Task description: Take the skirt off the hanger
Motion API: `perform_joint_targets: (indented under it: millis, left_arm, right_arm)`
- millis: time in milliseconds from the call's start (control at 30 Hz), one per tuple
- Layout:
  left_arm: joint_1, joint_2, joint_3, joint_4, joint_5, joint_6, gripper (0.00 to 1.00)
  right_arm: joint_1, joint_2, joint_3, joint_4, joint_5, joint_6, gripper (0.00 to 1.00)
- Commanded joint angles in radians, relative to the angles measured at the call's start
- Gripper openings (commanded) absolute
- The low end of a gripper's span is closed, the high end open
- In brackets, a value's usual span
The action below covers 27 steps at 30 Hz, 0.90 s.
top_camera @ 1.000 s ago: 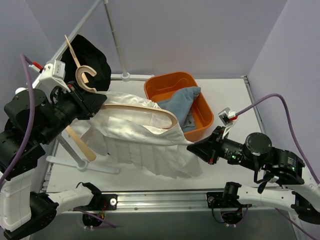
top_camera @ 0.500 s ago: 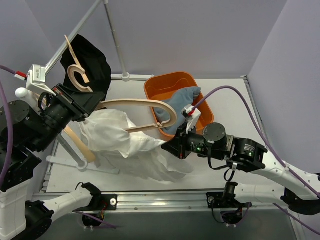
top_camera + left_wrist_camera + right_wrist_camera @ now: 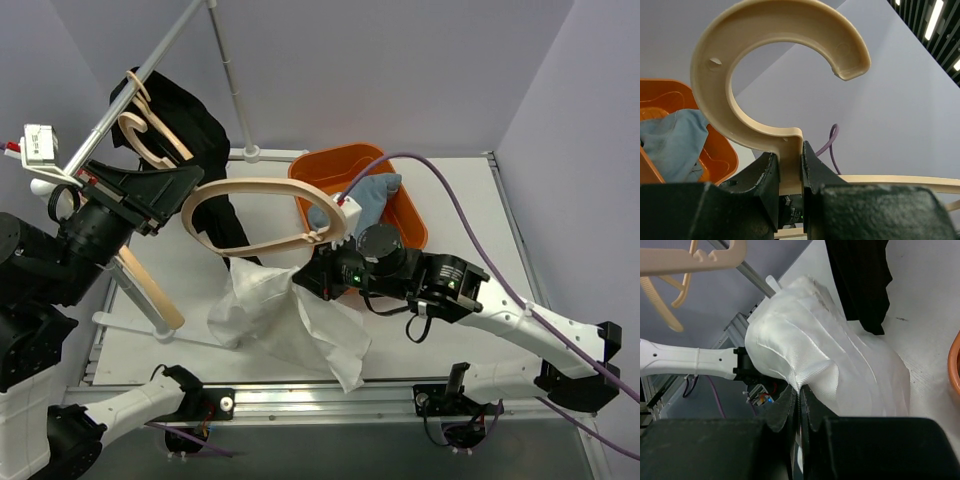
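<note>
Since a second ago: the right arm has swung in from the lower right to frame centre, dragging the skirt [image 3: 285, 325] down and left. The hanger [image 3: 255, 215] has lifted toward the upper left and now reads as a bare loop. A second ago the skirt was spread across it.

Left end effector [image 3: 790, 162]: nearly closed, jaws clamped on the hanger's neck just below the hook. Gripping there keeps the bar rigid and up off the tabletop [image 3: 470, 210], so the cloth has something to be pulled against.

Right end effector [image 3: 799, 391]: fully closed, pinching a fold of white fabric. The rest bunches below it, and in the overhead view it trails onto the tabletop at lower centre. A pinch at one edge lets the waistband slide off one end instead of fighting both.

The skirt looks apart from the hanger in both the overhead and right wrist views, so I'd call the removal essentially done. What's left is setting it down.

The orange bin [image 3: 412, 215] with the blue cloth [image 3: 375, 192] sits just behind the right arm, untouched. The black garment [image 3: 195, 125] hangs on the rack [image 3: 130, 100] at upper left. Snag risk: the hanger tip sits near the skirt's top edge.
</note>
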Motion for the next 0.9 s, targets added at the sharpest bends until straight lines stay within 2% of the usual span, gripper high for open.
perform_joint_targets:
  millis: [0, 133, 300, 500, 633, 867]
  left_arm:
    - [0.004, -0.014, 0.018, 0.083, 0.016, -0.025, 0.02]
    - [0.004, -0.028, 0.029, 0.073, 0.013, 0.004, 0.02]
    - [0.004, -0.026, 0.052, 0.005, 0.054, 0.073, 0.02]
    - [0.002, -0.022, -0.003, -0.059, 0.151, 0.117, 0.02]
    - [0.004, -0.042, -0.065, -0.102, 0.182, 0.151, 0.02]
    - [0.002, -0.048, -0.128, -0.219, 0.206, 0.238, 0.02]
  right_arm:
    - [-0.022, 0.027, 0.102, 0.045, 0.003, -0.038, 0.00]
    - [-0.086, 0.046, 0.188, -0.010, 0.027, -0.079, 0.00]
    - [-0.235, 0.034, 0.321, 0.005, 0.065, -0.180, 0.00]
    - [-0.332, 0.141, 0.569, 0.020, 0.125, -0.320, 0.00]
    - [-0.407, 0.266, 0.801, 0.042, 0.102, -0.389, 0.00]
    - [-0.516, 0.426, 1.006, 0.114, 0.052, -0.424, 0.00]
